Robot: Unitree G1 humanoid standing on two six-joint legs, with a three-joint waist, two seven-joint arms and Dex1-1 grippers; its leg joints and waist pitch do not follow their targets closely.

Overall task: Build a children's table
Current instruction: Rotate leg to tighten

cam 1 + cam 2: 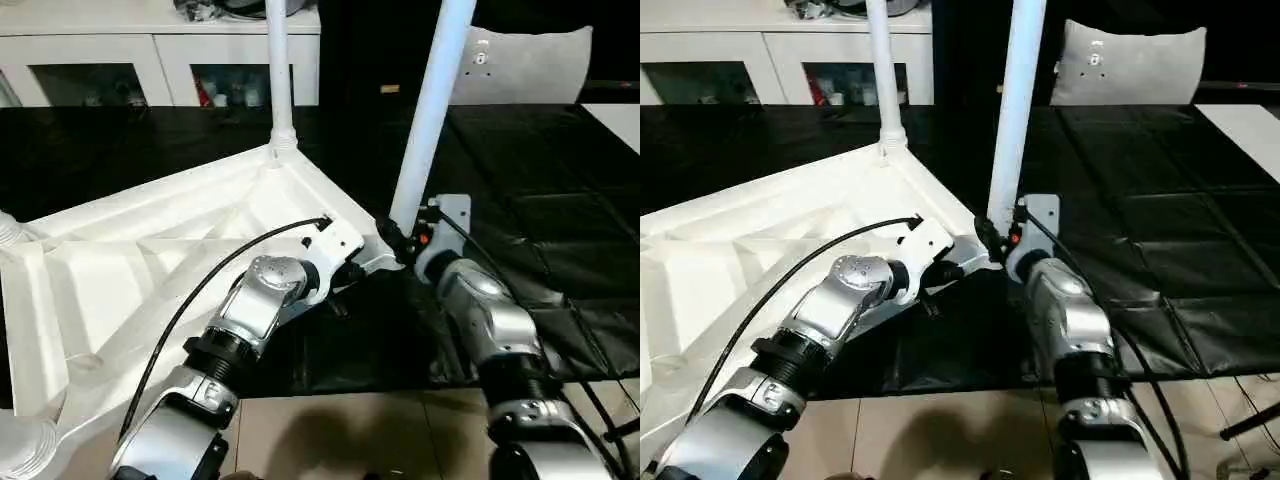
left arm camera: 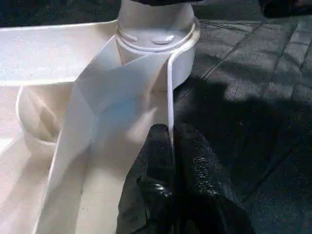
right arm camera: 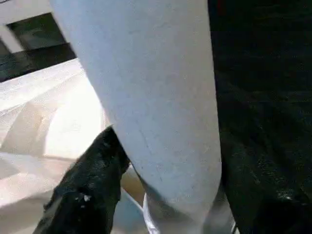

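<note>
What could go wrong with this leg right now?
1. The leg in the right tool leans rather than standing straight like the seated far leg, so it could jam or cross-thread in its corner socket.
2. The left tool pinches only the top's thin rim; it may slip, letting the top shift.

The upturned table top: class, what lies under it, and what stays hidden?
A black mat covers the work table beneath the upturned table top and spreads out beyond its rim. How far the mat continues below the top is hidden by the top itself.
</note>
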